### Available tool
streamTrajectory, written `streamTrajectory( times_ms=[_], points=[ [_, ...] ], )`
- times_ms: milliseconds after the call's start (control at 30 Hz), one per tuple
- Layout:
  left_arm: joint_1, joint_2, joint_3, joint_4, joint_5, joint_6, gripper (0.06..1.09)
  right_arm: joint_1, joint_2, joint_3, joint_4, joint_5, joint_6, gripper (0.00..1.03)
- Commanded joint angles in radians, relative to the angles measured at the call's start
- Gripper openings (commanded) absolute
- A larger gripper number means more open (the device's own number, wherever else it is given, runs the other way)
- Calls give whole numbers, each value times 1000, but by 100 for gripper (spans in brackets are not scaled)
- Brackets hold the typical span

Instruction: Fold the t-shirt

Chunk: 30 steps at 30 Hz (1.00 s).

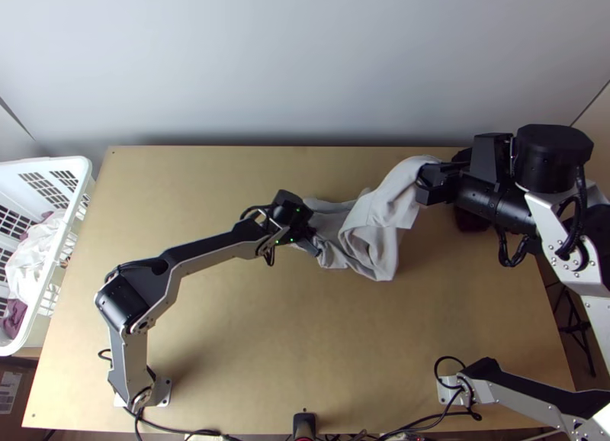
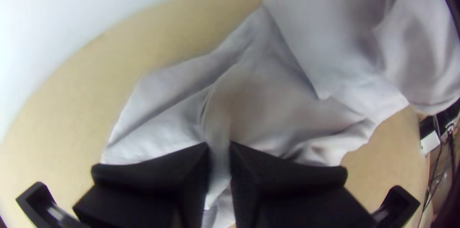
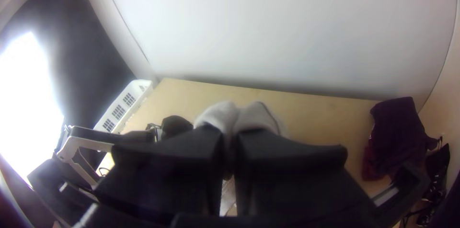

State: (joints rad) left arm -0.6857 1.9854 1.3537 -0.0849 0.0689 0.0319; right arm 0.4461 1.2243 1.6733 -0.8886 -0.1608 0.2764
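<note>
In the top view my right gripper (image 1: pixel 432 183) is raised over the table's right half, shut on one end of the light grey t-shirt (image 1: pixel 374 221), which hangs down and left from it. My left gripper (image 1: pixel 309 241) is low at the shirt's left part, pinching a fold. The left wrist view has the left gripper (image 2: pixel 219 161) closed on a narrow ridge of the bunched shirt (image 2: pixel 282 94). From the right wrist, cloth (image 3: pixel 239 118) bulges out between the fingers of the right gripper (image 3: pixel 231 153). The shirt's lower part lies crumpled on the table.
A white laundry basket (image 1: pixel 82 183) with clothes in it stands off the table's left edge. Dark purple cloth (image 3: pixel 395 132) lies at the table's far right corner, partly behind the right arm in the top view. The bare wooden table (image 1: pixel 252 349) extends toward the near edge.
</note>
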Motion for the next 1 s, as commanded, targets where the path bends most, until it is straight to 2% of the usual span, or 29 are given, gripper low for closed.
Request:
streamTrajectory(
  times_ms=[0,167,533,700,867,967],
  points=[
    [52,-5,33,5,54,-116,11,-4,9,-9,19,0,-2,3],
    [87,-89,56,-4,51,-159,11,-9,14,-7,20,1,-3,3],
    [236,-408,105,-187,40,-176,12,-101,38,98,66,0,18,3],
    [351,-482,147,-279,52,-150,11,-250,142,316,126,1,119,3],
    [443,-634,56,-289,81,-152,11,-383,259,611,128,1,213,3],
    [457,-810,-74,-325,164,-132,12,-412,265,628,148,1,231,3]
  ],
)
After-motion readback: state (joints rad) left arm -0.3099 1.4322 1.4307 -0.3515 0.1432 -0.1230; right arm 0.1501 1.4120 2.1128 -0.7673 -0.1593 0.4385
